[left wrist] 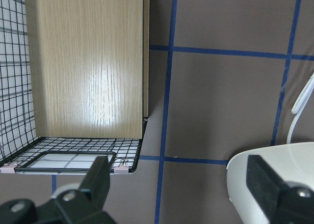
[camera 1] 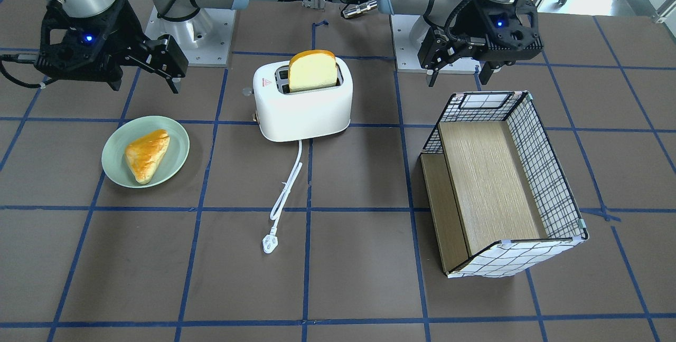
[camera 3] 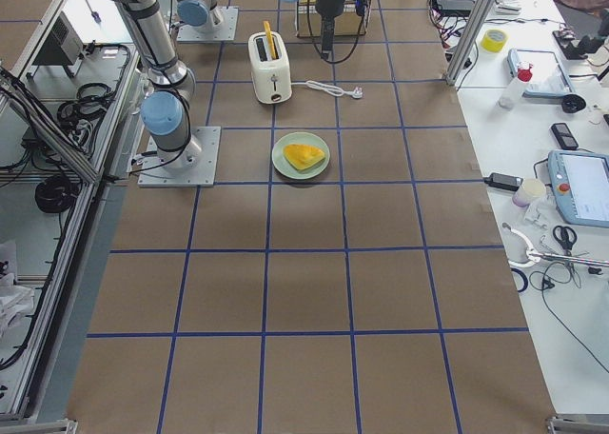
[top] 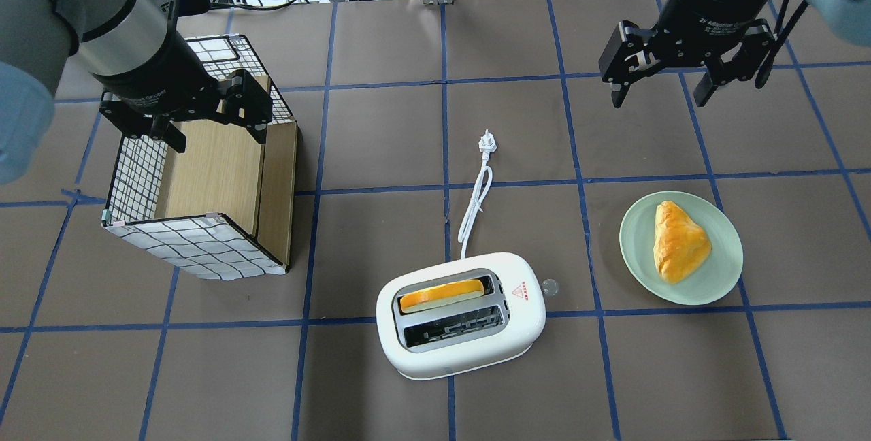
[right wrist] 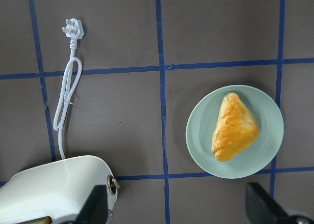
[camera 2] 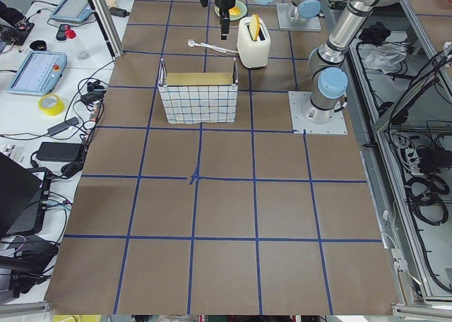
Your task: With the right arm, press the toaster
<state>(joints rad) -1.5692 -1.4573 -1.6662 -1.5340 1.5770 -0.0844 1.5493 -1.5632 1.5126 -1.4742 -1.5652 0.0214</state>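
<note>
White toaster (bread in one slot) untouched; right claw spread, well apart.

We see a robotics lab: teach pendants and a tape roll on the bench beyond the right gripper.
</note>
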